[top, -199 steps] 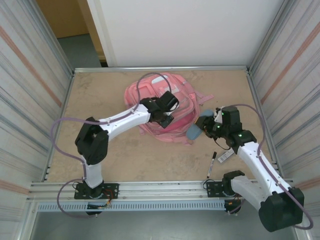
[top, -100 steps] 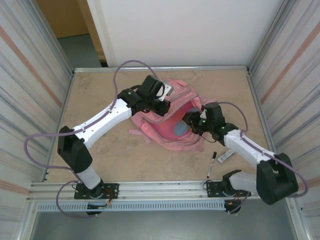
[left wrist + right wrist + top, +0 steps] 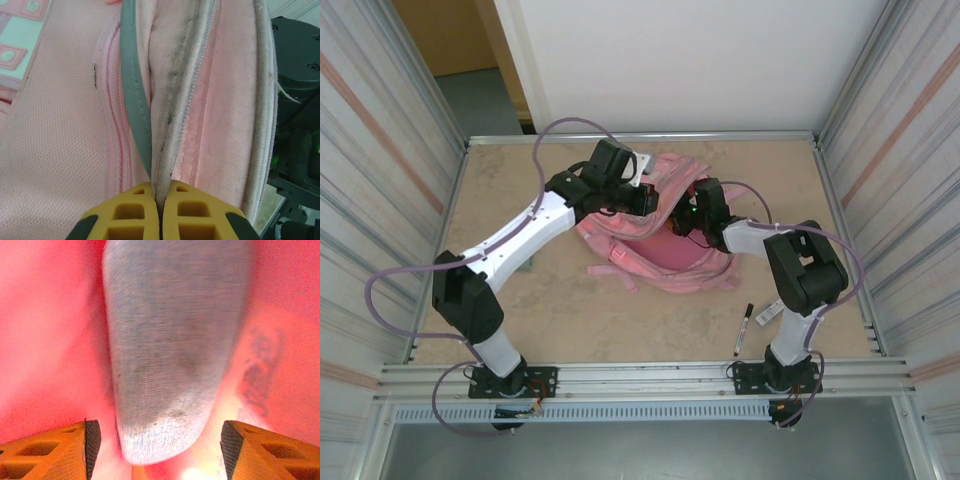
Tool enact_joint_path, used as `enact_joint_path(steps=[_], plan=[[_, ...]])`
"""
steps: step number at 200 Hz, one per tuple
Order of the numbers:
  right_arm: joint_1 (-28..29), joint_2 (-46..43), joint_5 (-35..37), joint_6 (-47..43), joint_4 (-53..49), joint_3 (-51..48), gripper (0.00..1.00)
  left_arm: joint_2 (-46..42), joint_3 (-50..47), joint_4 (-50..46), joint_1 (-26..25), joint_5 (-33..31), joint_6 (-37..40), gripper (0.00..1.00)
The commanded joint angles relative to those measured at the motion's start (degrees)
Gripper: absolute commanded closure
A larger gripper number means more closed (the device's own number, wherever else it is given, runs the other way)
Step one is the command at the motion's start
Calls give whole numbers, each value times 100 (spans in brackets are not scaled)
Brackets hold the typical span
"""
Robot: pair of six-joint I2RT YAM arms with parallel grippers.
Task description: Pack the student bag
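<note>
1. Two arms meet over the student bag [image 3: 650, 262] in the top view. The pink bag lies on the tabletop [image 3: 790, 180] toward the far edge, about midway between the left and right edges.
2. From above, we see the left gripper [image 3: 642, 200] at the far left side of the bag's mouth. Its fingers are too small here for us to judge.
3. We see the right gripper [image 3: 682, 222] coming in from the right, its tip down in the bag's opening. We cannot tell its spread from this height.
4. A pen [image 3: 743, 330] lies on the tabletop toward the near right corner, well apart from the bag, with a small white-and-black item [image 3: 770, 312] just beside it.
5. In the left wrist view, we see the left gripper [image 3: 160, 200] with its yellow fingers pressed together, pinching a fold of the bag's [image 3: 60, 130] pink fabric. A grey trim [image 3: 135, 115] runs up from the pinch along the zip edge. The black body of the right arm [image 3: 295, 75] stands beyond the bag's rim on the right.
6. In the right wrist view, the right gripper [image 3: 157, 450] stands wide. Its orange fingers [image 3: 50, 447] flank a grey pouch [image 3: 175, 340], with a sliver of gap on each side, so we see nothing gripped. The pouch sits inside the bag [image 3: 45, 315], with pink lining all around it.
</note>
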Motion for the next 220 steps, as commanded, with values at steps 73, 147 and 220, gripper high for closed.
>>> enact_joint_path(steps=[73,147,220], plan=[[-31,-539,-374,-1235,-870,-356,49,-440,-135,725,80,493,-20,100],[170,299,-199,-1255,-726,242,62,-212,182,697,82,926,85,100],[362,1134,-229,-2444,-937,1396,75,-284,277,635,202,979,178,100]])
